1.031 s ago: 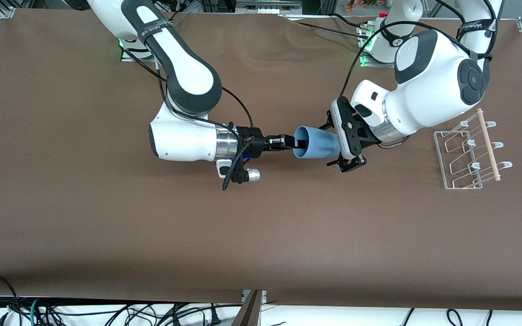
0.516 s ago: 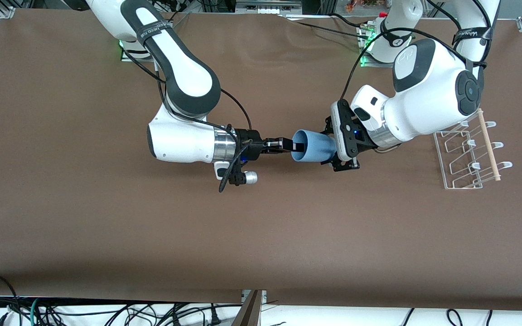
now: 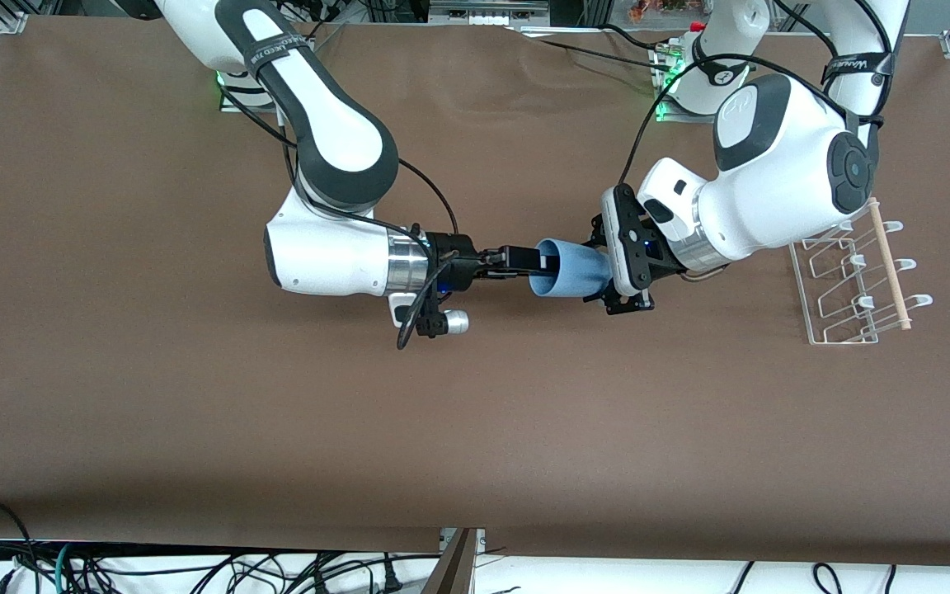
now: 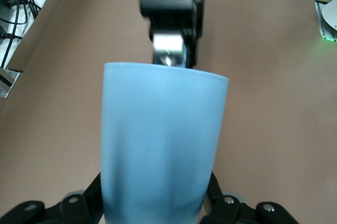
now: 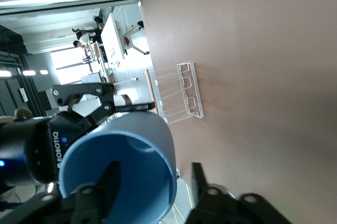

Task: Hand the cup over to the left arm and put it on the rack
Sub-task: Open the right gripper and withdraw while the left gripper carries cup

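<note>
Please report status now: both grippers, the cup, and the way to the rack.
Left gripper shut on cup base, above table middle. Right gripper fingers open at cup rim. Rack at left arm's end; nothing in the way.

Both arms reach toward mid-table, wrists tilted. The left gripper [image 3: 607,285] is clamped shut; the right gripper [image 3: 543,262] has its fingers parted.
</note>
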{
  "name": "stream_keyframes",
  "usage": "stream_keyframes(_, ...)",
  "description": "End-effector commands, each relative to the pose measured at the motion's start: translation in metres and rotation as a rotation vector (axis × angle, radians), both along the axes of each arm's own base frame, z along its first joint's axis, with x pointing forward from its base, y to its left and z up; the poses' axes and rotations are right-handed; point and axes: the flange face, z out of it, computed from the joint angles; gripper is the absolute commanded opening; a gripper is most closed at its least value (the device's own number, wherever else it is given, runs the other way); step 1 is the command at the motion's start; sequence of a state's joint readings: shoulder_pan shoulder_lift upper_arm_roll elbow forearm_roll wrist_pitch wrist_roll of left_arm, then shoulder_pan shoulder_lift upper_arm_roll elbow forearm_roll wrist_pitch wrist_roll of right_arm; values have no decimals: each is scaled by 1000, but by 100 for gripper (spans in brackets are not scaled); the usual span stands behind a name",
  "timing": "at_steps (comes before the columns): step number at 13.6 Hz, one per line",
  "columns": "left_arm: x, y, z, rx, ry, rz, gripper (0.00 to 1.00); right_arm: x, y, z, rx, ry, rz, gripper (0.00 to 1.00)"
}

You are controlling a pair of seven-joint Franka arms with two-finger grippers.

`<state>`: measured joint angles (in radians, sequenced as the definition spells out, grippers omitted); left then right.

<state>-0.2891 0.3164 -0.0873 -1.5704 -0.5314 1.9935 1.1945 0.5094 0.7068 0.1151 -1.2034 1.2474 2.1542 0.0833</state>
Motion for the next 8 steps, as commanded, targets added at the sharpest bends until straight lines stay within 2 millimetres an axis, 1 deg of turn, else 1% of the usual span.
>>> stream_keyframes(1, 5, 3, 5, -20, -16, -15, 14, 17, -29, 19, 39, -1, 7, 100)
stream_keyframes(2, 2, 5, 4, -13, 8, -28, 14, 25, -44, 24, 38, -5, 7, 100)
stream_keyframes(3, 1, 9, 3, -5, 32, -35, 14, 32, -59, 25, 27, -11, 7, 100)
stream_keyframes(4, 0, 15, 1, 4, 54, -41, 14, 39, -77, 22, -28, -35, 23, 100)
stream_keyframes(6, 3, 41, -4, 69, 86, -51, 14, 43, -106, 36, -162, -111, 83, 100)
stream_keyframes(7, 2, 52, -8, 111, 109, -66, 14, 51, -124, 33, -231, -141, 84, 100)
stream_keyframes(8, 0, 65, -13, 174, 133, -83, 14, 55, -139, 28, -301, -169, 105, 100)
